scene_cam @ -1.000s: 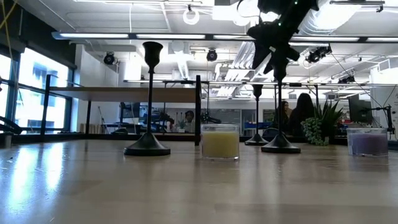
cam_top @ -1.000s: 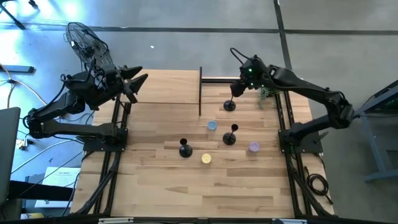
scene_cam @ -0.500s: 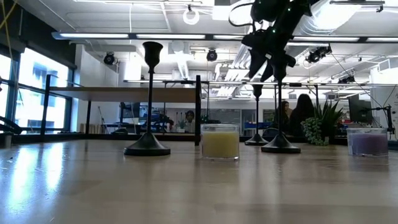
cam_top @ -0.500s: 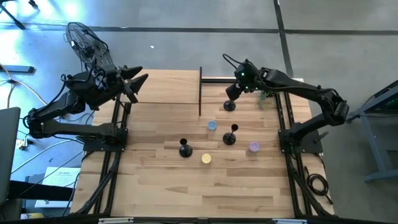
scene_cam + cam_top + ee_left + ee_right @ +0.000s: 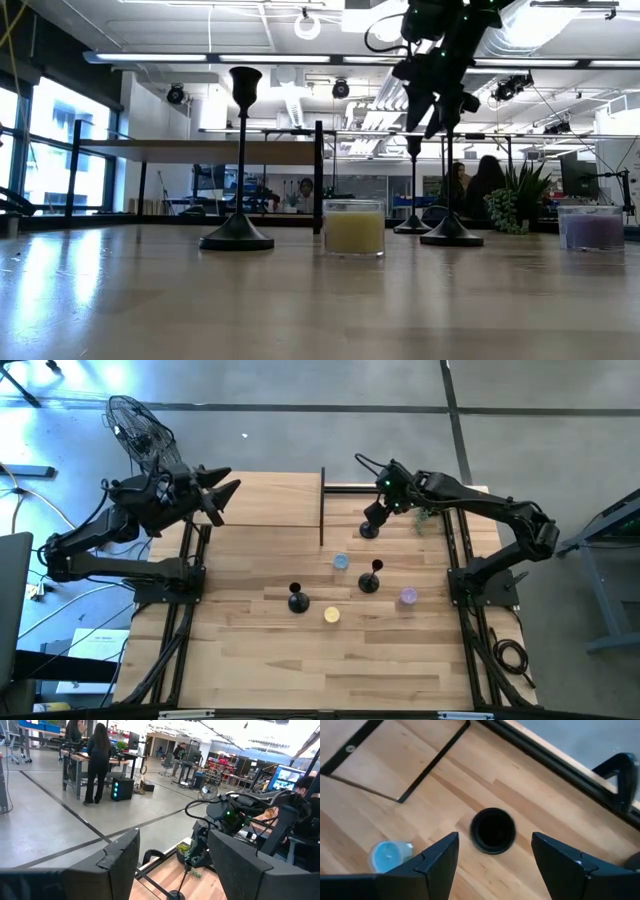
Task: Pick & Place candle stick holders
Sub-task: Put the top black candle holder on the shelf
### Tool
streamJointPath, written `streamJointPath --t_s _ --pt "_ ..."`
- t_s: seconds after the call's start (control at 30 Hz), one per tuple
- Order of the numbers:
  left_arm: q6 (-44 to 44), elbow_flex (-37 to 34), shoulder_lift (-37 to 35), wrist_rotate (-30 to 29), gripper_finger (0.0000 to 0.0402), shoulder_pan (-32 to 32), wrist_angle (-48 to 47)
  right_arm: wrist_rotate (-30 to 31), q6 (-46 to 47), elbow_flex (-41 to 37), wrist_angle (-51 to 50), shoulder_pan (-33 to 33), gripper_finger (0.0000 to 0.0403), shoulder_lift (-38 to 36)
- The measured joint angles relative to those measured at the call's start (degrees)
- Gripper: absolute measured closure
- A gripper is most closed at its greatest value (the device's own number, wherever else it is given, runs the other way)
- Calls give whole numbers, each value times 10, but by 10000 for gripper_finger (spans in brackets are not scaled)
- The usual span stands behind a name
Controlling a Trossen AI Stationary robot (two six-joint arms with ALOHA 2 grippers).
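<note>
- Right hand [image 5: 376, 515] hovers over the far black metal candle stick holder [image 5: 369, 530], round flat base, thin stem; fingers spread wide, gripping nothing. In the right wrist view the dark fingers [image 5: 437, 857] flank the holder's round top [image 5: 493, 830] from above, clear of it.
- Middle black candle stick holder [image 5: 370, 580] stands upright at centre-right of the pale wood-plank counter [image 5: 260, 660]; third black candle stick holder [image 5: 298, 600] stands to its left, nearer the front.
- Small blue glass candle [image 5: 341, 562] sits between the far and middle holders; yellow glass candle [image 5: 331, 615] just right of the third holder; purple glass candle [image 5: 408, 596] right of the middle holder.
- Thin black upright frame [image 5: 322, 505] stands at far centre.
- Low view: tall slim stems, knob cups on top; yellow candle jar translucent, cylindrical.
- Left hand [image 5: 222, 495] waits raised at the far left counter edge, fingers spread wide, empty.
</note>
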Motion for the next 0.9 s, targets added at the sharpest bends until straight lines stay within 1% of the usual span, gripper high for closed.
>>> streamJointPath --t_s 0.3,0.5,0.7,0.9 --pt "1 0 17 3 169 0 -3 1 -15 0 4 0 157 1" --pt "1 0 19 2 169 0 2 -20 -31 0 5 4 157 34" --pt "1 0 19 2 169 0 2 14 -37 0 11 15 157 62" --pt "1 0 19 1 169 0 -5 17 -40 0 16 15 157 61"
